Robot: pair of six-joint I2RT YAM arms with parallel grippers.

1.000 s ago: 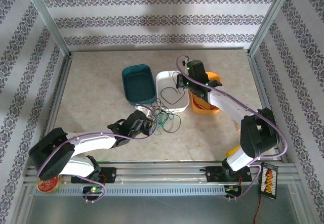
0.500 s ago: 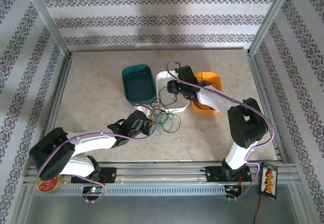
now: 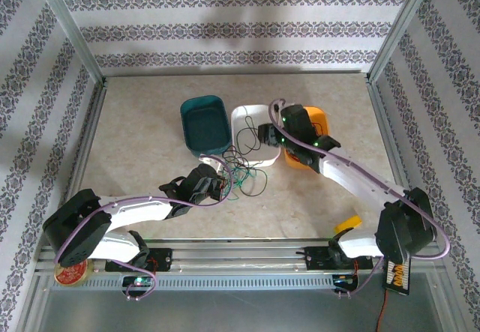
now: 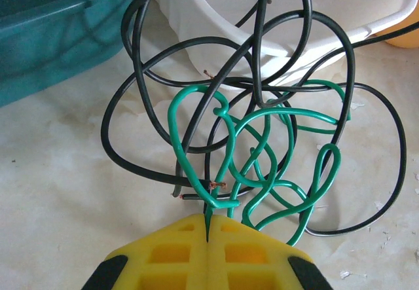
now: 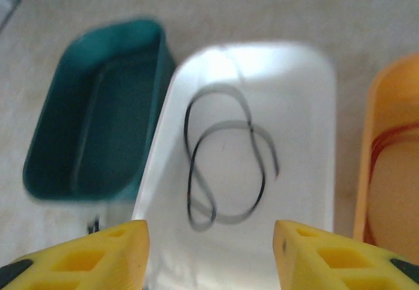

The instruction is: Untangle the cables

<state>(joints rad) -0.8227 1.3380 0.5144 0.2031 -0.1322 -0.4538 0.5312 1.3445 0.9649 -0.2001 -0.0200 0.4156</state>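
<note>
left end effector [image 4: 208,228] clamped on green cable [image 4: 172,116] at tangle's near edge | green + black cables [image 4: 105,129] tangled on desk [image 4: 65,192], black loops against white tray [image 5: 301,107] near rim | right end effector [image 5: 211,237] jaws apart, empty, above white tray | loose black cable [image 5: 188,139] inside it | red cable [image 5: 393,136] in orange tray [image 5: 364,172]

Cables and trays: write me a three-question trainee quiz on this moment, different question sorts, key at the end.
1. Fill in: the cable in the orange tray is ___.
2. True or false: the left jaws are shut on a green cable.
3. Which tray holds a lone black cable? A teal tray; B white tray; C orange tray.
Key: 1 red; 2 true; 3 B.
</note>
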